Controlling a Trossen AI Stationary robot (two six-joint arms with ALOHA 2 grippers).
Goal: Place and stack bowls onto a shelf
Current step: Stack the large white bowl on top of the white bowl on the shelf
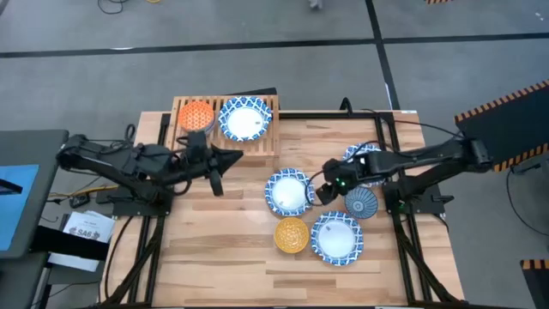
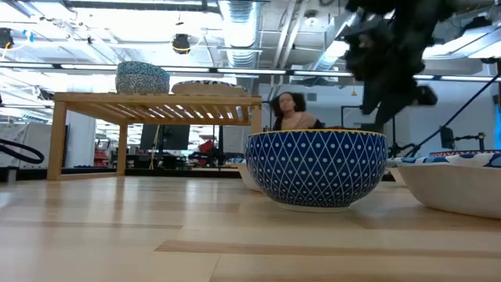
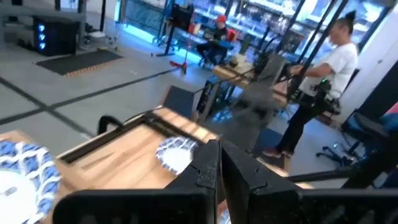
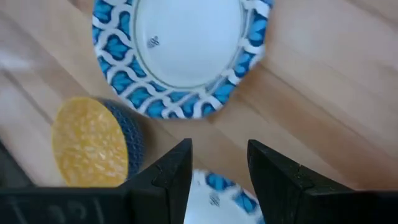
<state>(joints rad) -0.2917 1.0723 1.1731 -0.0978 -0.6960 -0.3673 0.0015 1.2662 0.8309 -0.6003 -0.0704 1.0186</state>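
Note:
The light-wood shelf (image 1: 226,129) stands at the table's far left. On its slats sit an orange bowl (image 1: 196,115) and a wide blue-and-white bowl (image 1: 244,120). My left gripper (image 1: 227,163) hovers just in front of the shelf, shut and empty; its fingers (image 3: 219,168) point across the table. My right gripper (image 1: 324,190) is open and hangs beside a wide bowl (image 1: 288,191) at mid-table. In its wrist view the open fingers (image 4: 219,168) hang over the table, with a wide bowl (image 4: 177,53) ahead, the yellow bowl (image 4: 93,143) to one side and another patterned rim (image 4: 214,190) below them.
On the table's right half rest the yellow bowl (image 1: 292,234), a wide bowl (image 1: 337,238), the dark blue bowl (image 1: 361,202) and another wide bowl (image 1: 360,157) partly under the right arm. The yellow bowl (image 2: 317,168) fills the low view. People stand beyond the table (image 3: 323,81).

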